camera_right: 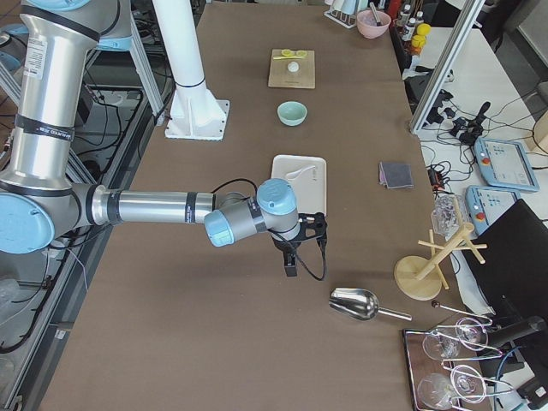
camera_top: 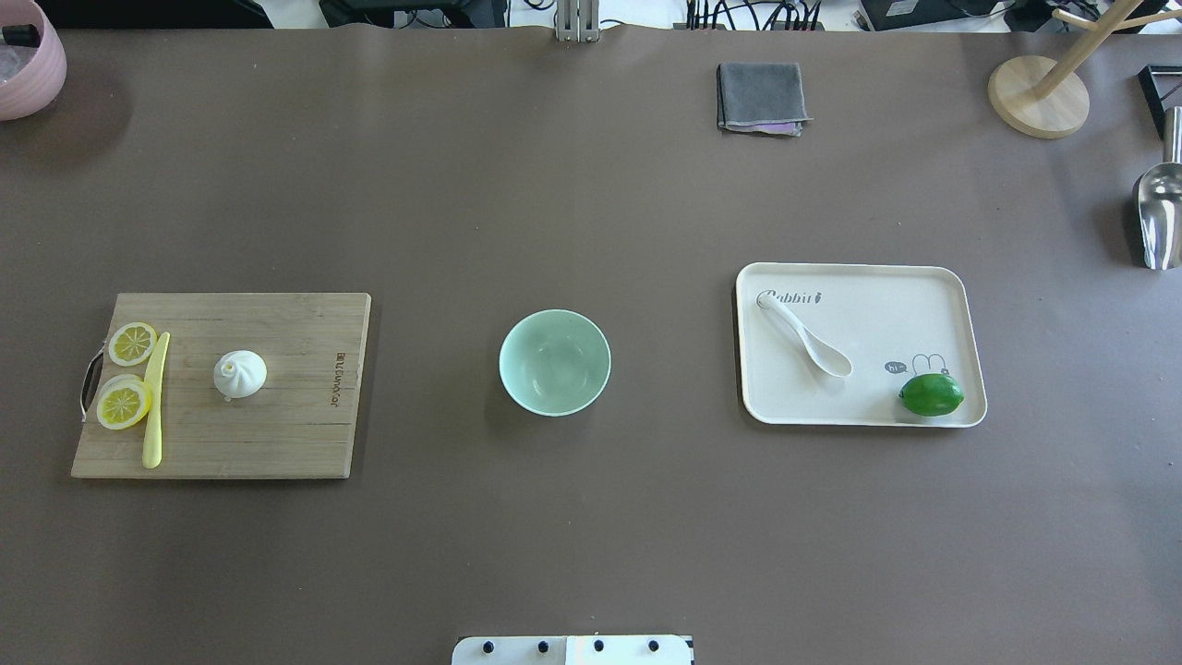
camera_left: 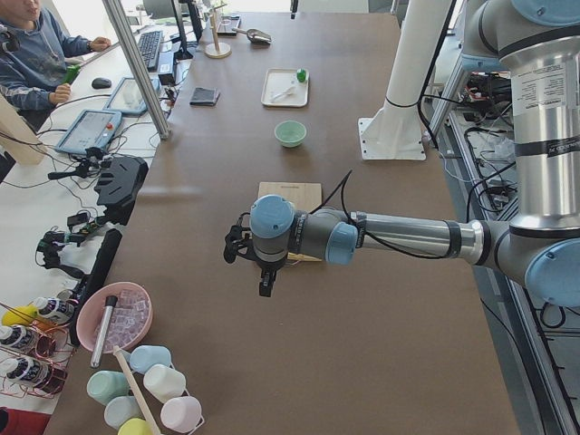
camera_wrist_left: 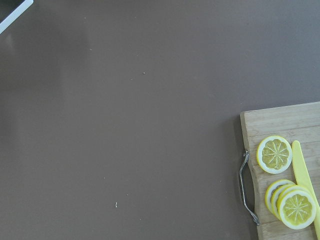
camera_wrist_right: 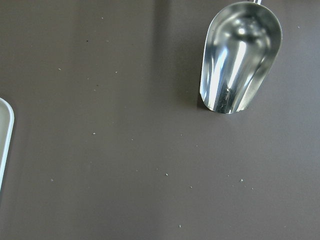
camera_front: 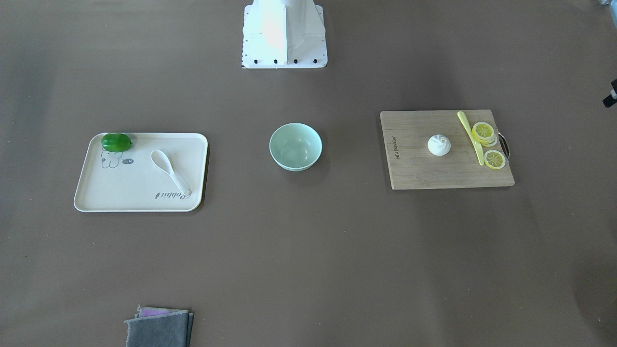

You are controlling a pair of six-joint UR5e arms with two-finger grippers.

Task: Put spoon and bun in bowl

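While the bowl [camera_top: 517,362] sits empty: you have both pickups ahead of you, and it stands mid-table between the two loads.
Spoon: the white soup spoon [camera_top: 803,334] lies on the cream tray [camera_top: 923,286], on the robot's right. A lime [camera_top: 931,394] sits in the tray's near outer corner, apart from the spoon.
Spoon axis: it lies diagonally. The scoop is toward the robot and the outer side, and the handle tip points away from the robot and toward the bowl's side.
Bun: the pleated steamed bun [camera_top: 240,374] stands upright on the wooden cutting board [camera_top: 295,434], on the robot's left. The yellow knife [camera_top: 155,397] and lemon slices [camera_top: 132,344] lie beyond it toward the board's handle end.
Right gripper [camera_right: 292,267]: it hangs above bare table off the tray's outer end, between the tray and a steel scoop [camera_wrist_right: 240,55]. The spoon lies inward from it, across the tray. I judge this the nearer arm for the spoon.
Left gripper [camera_left: 264,286]: it hangs off the board's handle end. Its wrist camera catches only that end with the lemon slices, so the bun lies inward, past the slices and knife. I judge this the nearer arm for the bun.
Fingers: you cannot tell whether either pair is spread or pressed together, since only the side cameras show them and neither wrist view does. Neither appears to carry anything.
Coming move: bring each arm inward toward the bowl's side, and turn the right wrist so its fingers close across the spoon's diagonal handle.
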